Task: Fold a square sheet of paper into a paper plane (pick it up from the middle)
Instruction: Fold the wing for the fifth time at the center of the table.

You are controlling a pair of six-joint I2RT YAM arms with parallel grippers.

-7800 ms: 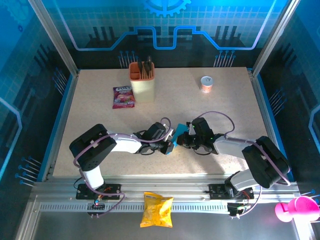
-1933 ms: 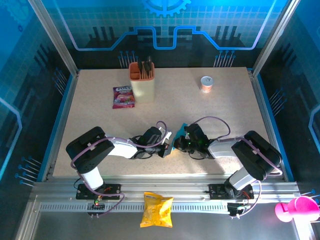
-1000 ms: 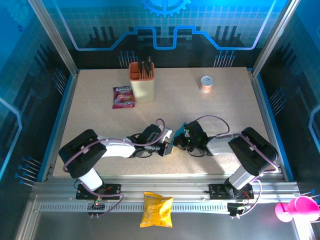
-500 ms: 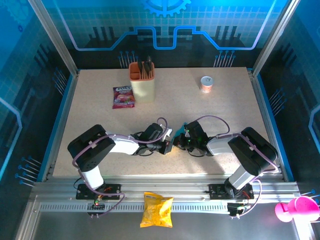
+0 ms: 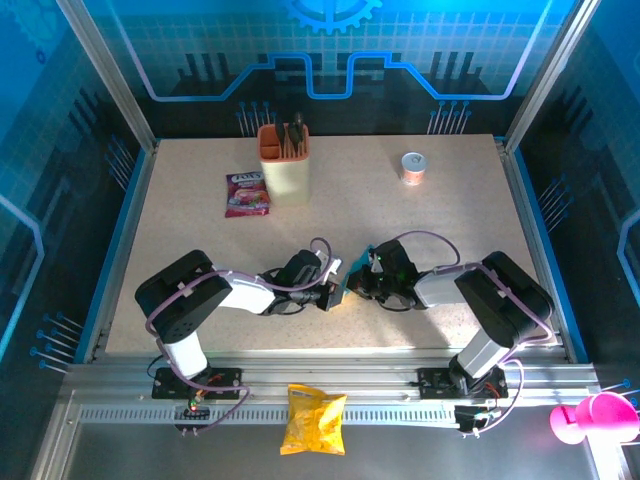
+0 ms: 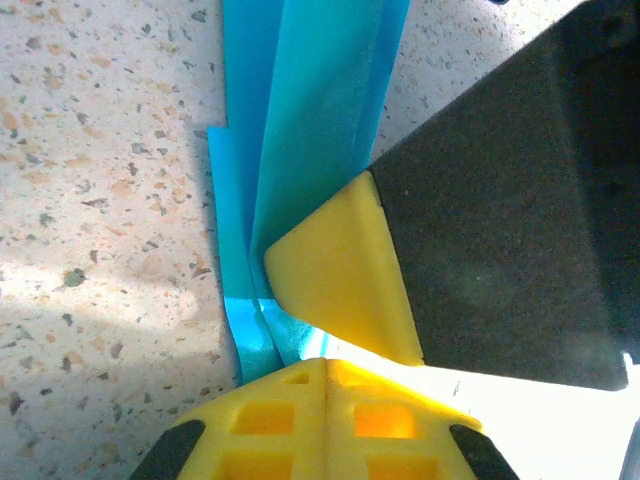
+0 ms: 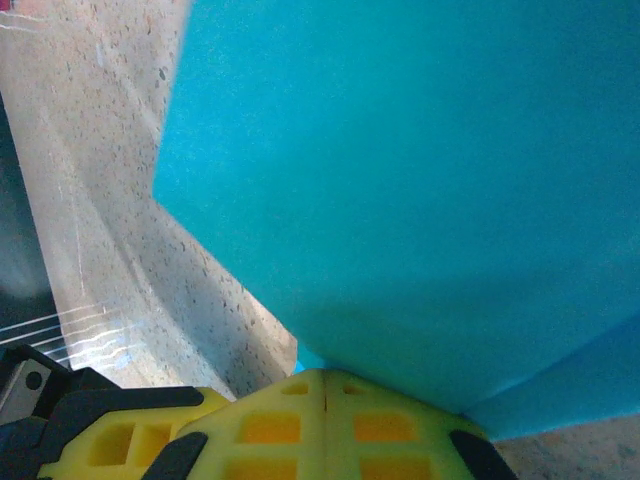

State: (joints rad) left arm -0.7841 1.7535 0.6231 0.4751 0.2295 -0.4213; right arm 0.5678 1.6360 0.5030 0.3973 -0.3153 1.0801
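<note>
The sheet of paper (image 6: 300,120) is cyan-blue and folded into narrow stacked layers lying on the speckled table. In the top view just a sliver of the paper (image 5: 357,266) shows between the two arms near the table's front middle. My left gripper (image 5: 337,291) is shut, and the paper's near end runs into its yellow jaws (image 6: 325,365). My right gripper (image 5: 361,283) faces it, almost touching. A broad cyan flap of paper (image 7: 430,170) rises straight out of the shut right gripper (image 7: 325,375). The right gripper's yellow fingertip (image 6: 340,270) presses on the layers.
An orange-cream holder (image 5: 284,165) and a pink-purple snack packet (image 5: 247,194) stand at the back left. A small can (image 5: 412,167) sits at the back right. A yellow crisp bag (image 5: 314,418) lies on the front rail, and a pink cup (image 5: 590,415) is at the bottom right.
Several seconds ago both grippers held the paper further right with more of it showing. Over the last second the left arm's shoulder link swung right; both grippers stayed shut together.
</note>
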